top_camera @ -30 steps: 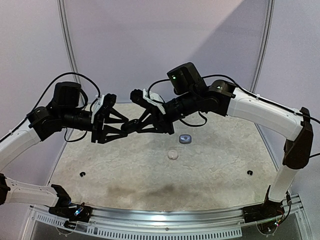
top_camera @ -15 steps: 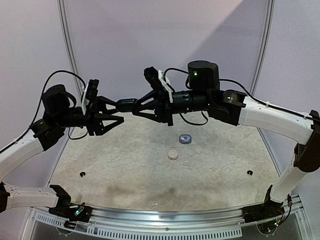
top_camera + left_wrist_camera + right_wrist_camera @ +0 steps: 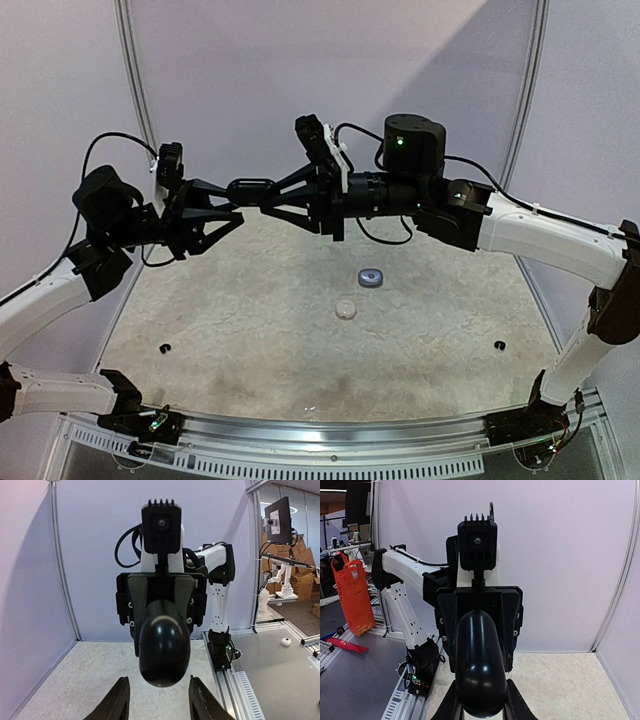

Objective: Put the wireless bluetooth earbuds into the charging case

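Black and glossy, an egg-shaped charging case (image 3: 247,188) is held in the air, well above and to the left of the grey-blue case (image 3: 371,278) that lies on the mottled table (image 3: 250,330). One end of it is clamped between the fingers of the right gripper (image 3: 266,192), which are closed snugly against its sides. Farther left of the grey-blue case, the left gripper (image 3: 228,203) is pointed at the black case with its fingers (image 3: 118,704) spread wider than the case. Whether they touch it cannot be told.

A white round case (image 3: 346,309) lies just beside the grey-blue case, to its left and nearer the arm bases. One tiny black speck (image 3: 165,348) is seen well to its left and another (image 3: 499,345) well to its right. Whether these are earbuds cannot be told.

Any lettering on the cases is too small to be read. A green light (image 3: 398,141) is lit on the right wrist.

Compared with half a second ago, both grippers have been raised and the left one tilted upward. The cases on the table have not been moved.
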### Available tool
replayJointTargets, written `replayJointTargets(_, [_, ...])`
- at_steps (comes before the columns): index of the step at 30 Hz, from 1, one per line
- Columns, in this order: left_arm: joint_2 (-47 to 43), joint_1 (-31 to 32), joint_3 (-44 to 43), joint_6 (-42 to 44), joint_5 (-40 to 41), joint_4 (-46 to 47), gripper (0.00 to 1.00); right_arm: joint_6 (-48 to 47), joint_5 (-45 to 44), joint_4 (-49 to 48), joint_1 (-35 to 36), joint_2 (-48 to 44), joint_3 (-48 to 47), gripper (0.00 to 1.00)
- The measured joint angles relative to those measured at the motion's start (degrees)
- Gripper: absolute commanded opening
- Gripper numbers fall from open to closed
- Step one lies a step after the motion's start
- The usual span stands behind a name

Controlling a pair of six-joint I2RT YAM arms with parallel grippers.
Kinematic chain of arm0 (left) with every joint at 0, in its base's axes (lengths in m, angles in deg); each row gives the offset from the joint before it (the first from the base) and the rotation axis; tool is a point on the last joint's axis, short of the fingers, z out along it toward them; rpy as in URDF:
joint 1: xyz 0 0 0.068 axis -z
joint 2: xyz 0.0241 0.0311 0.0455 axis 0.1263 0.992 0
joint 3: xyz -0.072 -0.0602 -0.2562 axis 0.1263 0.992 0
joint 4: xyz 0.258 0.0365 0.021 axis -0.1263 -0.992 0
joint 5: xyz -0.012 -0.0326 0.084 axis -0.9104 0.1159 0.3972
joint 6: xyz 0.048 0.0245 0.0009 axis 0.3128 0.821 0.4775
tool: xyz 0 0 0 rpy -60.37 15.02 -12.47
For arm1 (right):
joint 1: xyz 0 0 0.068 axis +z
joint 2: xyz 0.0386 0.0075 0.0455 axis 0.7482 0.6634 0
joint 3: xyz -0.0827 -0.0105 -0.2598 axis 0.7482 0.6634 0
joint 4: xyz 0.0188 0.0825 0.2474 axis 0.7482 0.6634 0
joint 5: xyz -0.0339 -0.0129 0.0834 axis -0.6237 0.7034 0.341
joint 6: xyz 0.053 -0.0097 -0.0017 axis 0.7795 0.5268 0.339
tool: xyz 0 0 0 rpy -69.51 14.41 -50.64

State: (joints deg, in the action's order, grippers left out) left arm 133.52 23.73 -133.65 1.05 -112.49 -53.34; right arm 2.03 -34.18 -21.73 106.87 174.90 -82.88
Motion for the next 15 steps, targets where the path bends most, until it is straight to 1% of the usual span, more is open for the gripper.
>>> replayJointTargets(4, [0.6, 0.4, 0.0, -0.2, -0.7, 1.3, 0.40, 0.0, 0.0, 0.0, 0.0, 0.2, 0.0, 0.00])
replayJointTargets(10, [1.7, 1.4, -0.5, -1.5, -0.9, 2.3, 0.31, 0.0, 0.0, 0.1, 0.0, 0.6, 0.0, 0.00])
replayJointTargets(15, [1.9, 1.6, -0.6, -2.4, -0.2, 2.8, 0.13, -0.1, -0.1, 0.3, 0.0, 0.6, 0.0, 0.00])
